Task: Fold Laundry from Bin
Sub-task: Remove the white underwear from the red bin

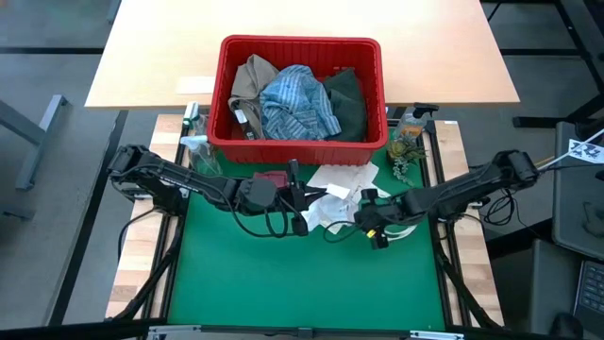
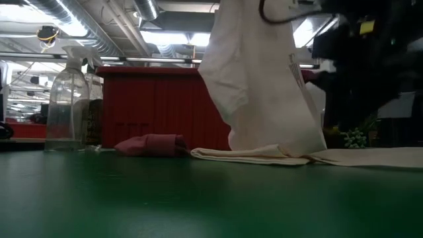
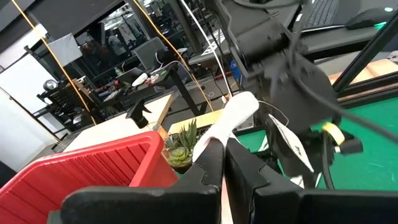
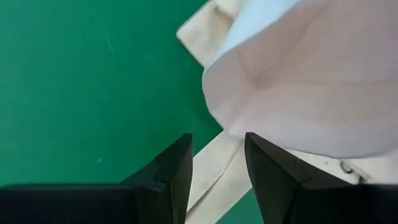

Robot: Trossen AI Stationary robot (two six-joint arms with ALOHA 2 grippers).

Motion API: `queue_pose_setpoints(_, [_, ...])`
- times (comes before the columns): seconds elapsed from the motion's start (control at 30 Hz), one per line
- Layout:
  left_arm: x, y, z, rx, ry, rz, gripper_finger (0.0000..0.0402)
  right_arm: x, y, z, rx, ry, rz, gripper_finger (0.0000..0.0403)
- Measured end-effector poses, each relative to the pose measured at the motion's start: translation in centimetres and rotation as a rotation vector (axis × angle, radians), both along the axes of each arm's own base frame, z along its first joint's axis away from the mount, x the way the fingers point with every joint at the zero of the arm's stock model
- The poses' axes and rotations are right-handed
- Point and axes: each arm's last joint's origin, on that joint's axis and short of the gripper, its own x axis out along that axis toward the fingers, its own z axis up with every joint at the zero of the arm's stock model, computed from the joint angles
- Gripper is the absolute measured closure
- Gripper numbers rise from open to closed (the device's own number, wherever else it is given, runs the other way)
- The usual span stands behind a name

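Observation:
The red bin (image 1: pixel 300 142) stands at the mat's far edge, and in it lie a tan garment (image 1: pixel 250 80), a blue-white striped shirt (image 1: pixel 300 99) and a dark green garment (image 1: pixel 347 99). A small maroon cloth (image 2: pixel 152 144) lies on the green mat before the bin. My left gripper (image 1: pixel 300 200) is shut on a white cloth (image 2: pixel 264 86) at mid-table. My right gripper (image 4: pixel 217 162) stands open beside that cloth. It points steeply down over a beige strap (image 4: pixel 211 171) of the flat tote bag (image 2: pixel 370 157) and touches nothing. My left gripper pinches the white cloth at its upper end (image 3: pixel 212 140) between its two fingers, which reach about level from the table's left. A bunched part (image 3: pixel 236 109) sticks out past the fingertips. The cloth hangs slack below, its lower end (image 2: pixel 264 147) resting on the tote bag.
A clear spray bottle (image 2: pixel 66 99) stands at the mat's far left, next to the bin. A small green plant (image 1: pixel 406 151) sits right of the bin. A wooden table (image 1: pixel 302 19) lies behind the bin. The near half of the green mat (image 1: pixel 302 283) is bare.

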Motion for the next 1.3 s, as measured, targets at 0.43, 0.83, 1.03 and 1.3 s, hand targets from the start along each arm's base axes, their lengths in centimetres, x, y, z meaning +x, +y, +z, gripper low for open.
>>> queue_pose_setpoints(0.43, [0.0,0.0,0.0,0.0,-0.001,0.0,0.0401,2.0,0.1,-2.7,-0.108,0.003,-0.015,0.0256])
queue_pose_setpoints(0.83, [0.0,0.0,0.0,-0.001,-0.003,0.0,0.0401,2.1,0.1,-3.4,-0.127,0.032,-0.021,0.0315])
queue_pose_setpoints(1.03, [-0.1,-0.4,0.1,0.007,-0.008,0.037,0.0401,2.1,0.1,-3.5,-0.119,0.042,-0.021,0.0392])
queue_pose_setpoints(1.3, [-2.0,-2.6,1.5,-0.034,-0.065,0.13,0.0401,4.2,1.6,-0.7,0.103,-0.02,0.055,0.0397])
